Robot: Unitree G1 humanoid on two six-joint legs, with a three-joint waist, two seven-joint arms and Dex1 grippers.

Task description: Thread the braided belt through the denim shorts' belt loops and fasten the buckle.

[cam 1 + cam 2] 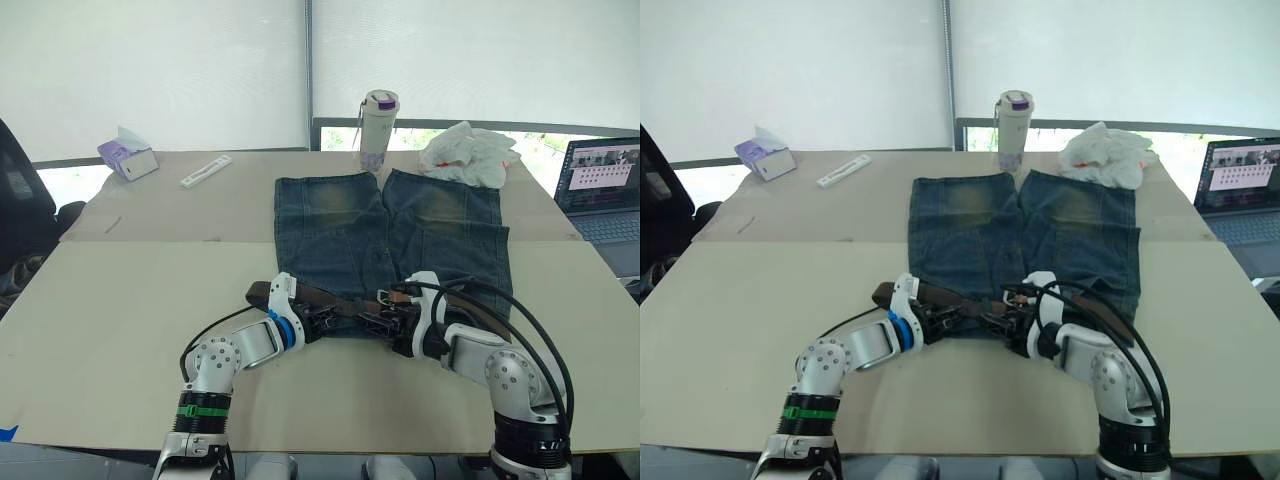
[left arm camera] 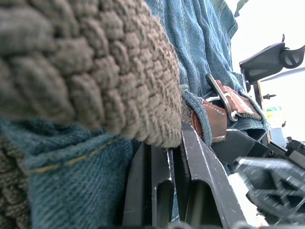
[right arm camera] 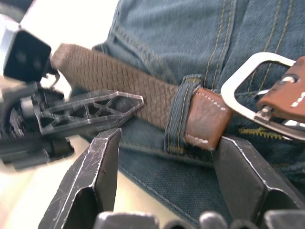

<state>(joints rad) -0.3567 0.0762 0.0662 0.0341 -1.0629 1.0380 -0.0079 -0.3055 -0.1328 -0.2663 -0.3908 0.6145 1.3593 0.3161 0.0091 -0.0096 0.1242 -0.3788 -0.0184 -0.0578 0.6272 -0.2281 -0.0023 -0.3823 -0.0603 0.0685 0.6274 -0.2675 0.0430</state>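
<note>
The denim shorts (image 1: 390, 245) are lying flat on the pale surface (image 1: 120, 300), waistband toward the robot, and the braided belt (image 3: 119, 81) is being run along that waistband. In the right wrist view, the leather-capped tapered tip (image 3: 206, 119) is seen already passed under one of the belt loops (image 3: 177, 117), and the silver buckle (image 3: 259, 93) is lying just beside it, its frame open and its prong resting across a brown leather tab.

The right end effector (image 3: 164, 157) is being held with its fingers apart, straddling the tip and the loop without clamping either. The left end effector (image 2: 178, 181) is being pressed in under the woven strap with its fingers nearly together; whether the strap is actually being pinched cannot be told.

The step in hand is judged to be the threading. The tip should be gripped on its stiff leather cap, not on the soft weave, and drawn on through the loop while the strap behind the loop is being steadied.

The strap is coarse, woven and pliant; the denim is faded, ribbed with yellow stitching; the buckle is smooth and rounded.
</note>
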